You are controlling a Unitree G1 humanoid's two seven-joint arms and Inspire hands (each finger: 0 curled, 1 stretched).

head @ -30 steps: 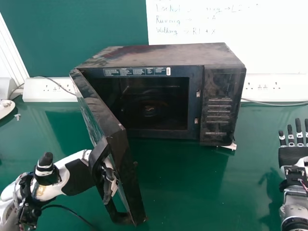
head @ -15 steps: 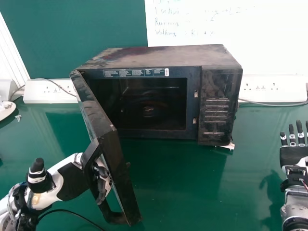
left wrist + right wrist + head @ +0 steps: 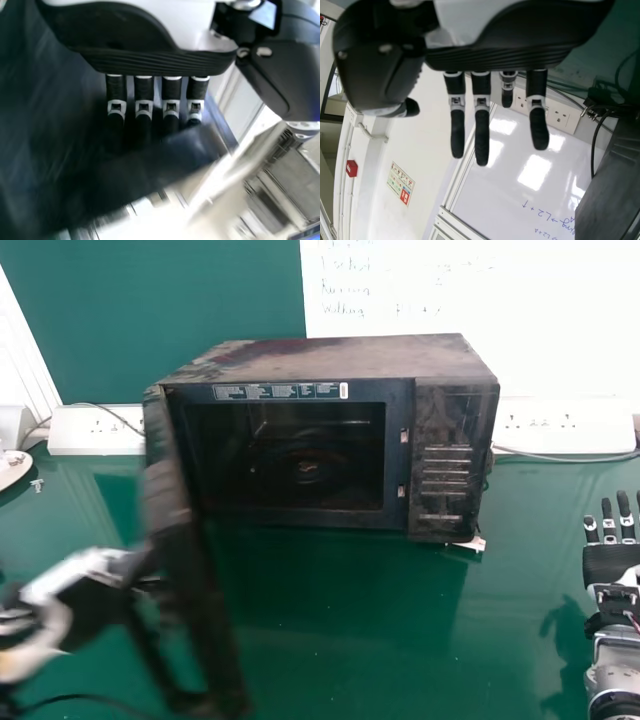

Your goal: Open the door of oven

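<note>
A: Where do we find the boxy black oven (image 3: 330, 358)?

B: Near the far edge of a glossy green table (image 3: 350, 630). Its dark framed door (image 3: 183, 525), hinged on the left, stands wide open toward the table's near left corner.

A: What are we grasping?

B: Our white-and-black left robot hand (image 3: 92, 606) has its fingers hooked behind the door's black loop handle (image 3: 148, 645). Our black-and-grey right robot hand (image 3: 612, 565), fingers straight and released, is near the table's right edge.

A: How will it behave as we pull?

B: Stiff but light on its hinge, we judge; the smooth face could be slippery, and any glass fragile. The handle is our best hold, far from the hinge, where a gentle pull suffices. Opening looks nearly complete, so we should ease off before straining the hinge or dragging the oven.
</note>
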